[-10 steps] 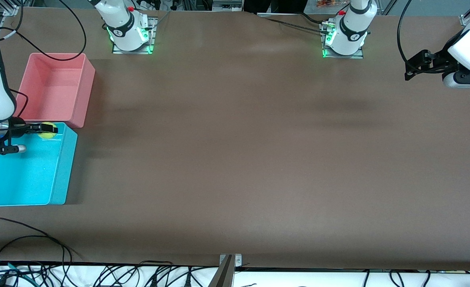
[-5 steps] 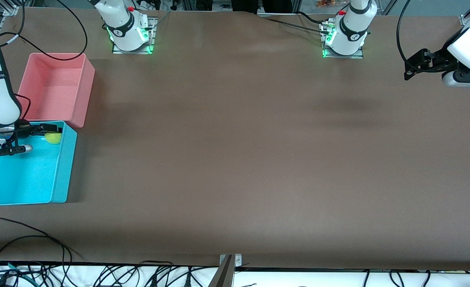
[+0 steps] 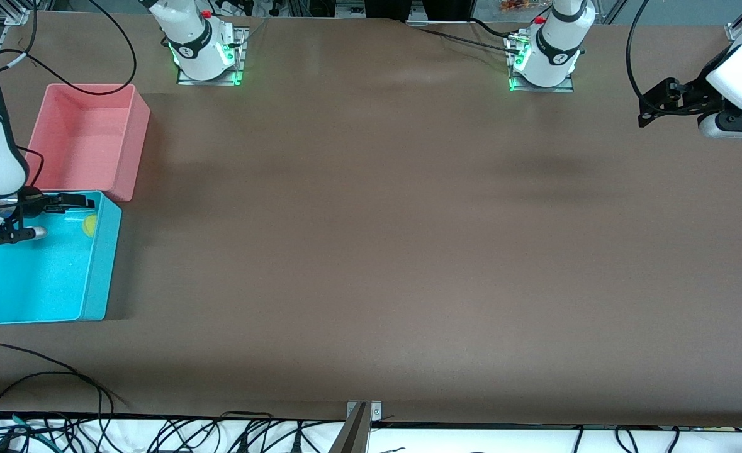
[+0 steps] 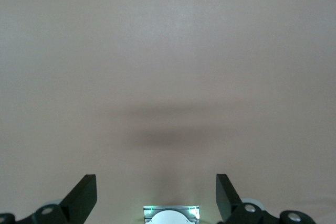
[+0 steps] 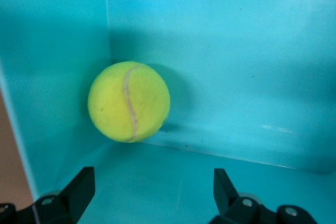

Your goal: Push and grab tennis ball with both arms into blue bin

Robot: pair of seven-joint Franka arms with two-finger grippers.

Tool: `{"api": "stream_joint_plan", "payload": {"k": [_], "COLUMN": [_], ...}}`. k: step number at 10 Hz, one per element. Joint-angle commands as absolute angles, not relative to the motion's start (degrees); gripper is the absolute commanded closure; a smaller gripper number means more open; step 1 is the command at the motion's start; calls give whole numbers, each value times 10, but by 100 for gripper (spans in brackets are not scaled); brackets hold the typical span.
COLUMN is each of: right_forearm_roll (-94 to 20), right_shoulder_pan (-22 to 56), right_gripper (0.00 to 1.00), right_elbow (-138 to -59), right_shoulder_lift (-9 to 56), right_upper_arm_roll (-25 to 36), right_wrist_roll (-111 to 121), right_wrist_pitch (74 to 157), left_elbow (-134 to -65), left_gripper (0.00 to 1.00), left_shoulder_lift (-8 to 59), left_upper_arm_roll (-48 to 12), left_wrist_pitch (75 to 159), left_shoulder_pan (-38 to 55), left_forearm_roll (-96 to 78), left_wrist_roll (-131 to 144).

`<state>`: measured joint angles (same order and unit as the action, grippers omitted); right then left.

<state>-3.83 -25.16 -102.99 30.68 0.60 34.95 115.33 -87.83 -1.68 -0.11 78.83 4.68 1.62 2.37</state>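
**Ball down, time to pull clear**

On the wide brown table (image 3: 371, 251), our right gripper (image 3: 62, 217) hangs fingers wide, empty, over the bright cyan plastic tub (image 3: 103, 270). The fuzzy yellow-green tennis ball (image 5: 128, 102) sits inside, in a corner. We should lift straight up. The left gripper (image 3: 651, 107) waits, spread, holding nothing.

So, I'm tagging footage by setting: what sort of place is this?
Probably a robotics lab bench: two arms bolted on green-lit bases to a brown table, loose cables along its edge, and a blue bin with a pink bin as props.
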Motion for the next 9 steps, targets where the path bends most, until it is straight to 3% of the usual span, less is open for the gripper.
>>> {"api": "stream_joint_plan", "payload": {"k": [1,9], "right_forearm_roll": [-46,-40], "right_shoulder_pan": [-249,-236], "right_gripper": [0,0], "right_elbow": [-993,-805], "right_shoulder_lift": [275,255], "right_upper_arm_roll": [-3,-13], "right_wrist_roll": [347,281], "right_wrist_pitch": [1087,872], "left_elbow": [-861,-861], "left_gripper": [0,0], "left_shoulder_lift": [-7,-6], "left_upper_arm_roll": [-3,-3], "left_wrist_pitch": [780,780], "left_shoulder_pan": [45,45], "left_forearm_roll": [23,23], "left_wrist_roll": [21,21]}}
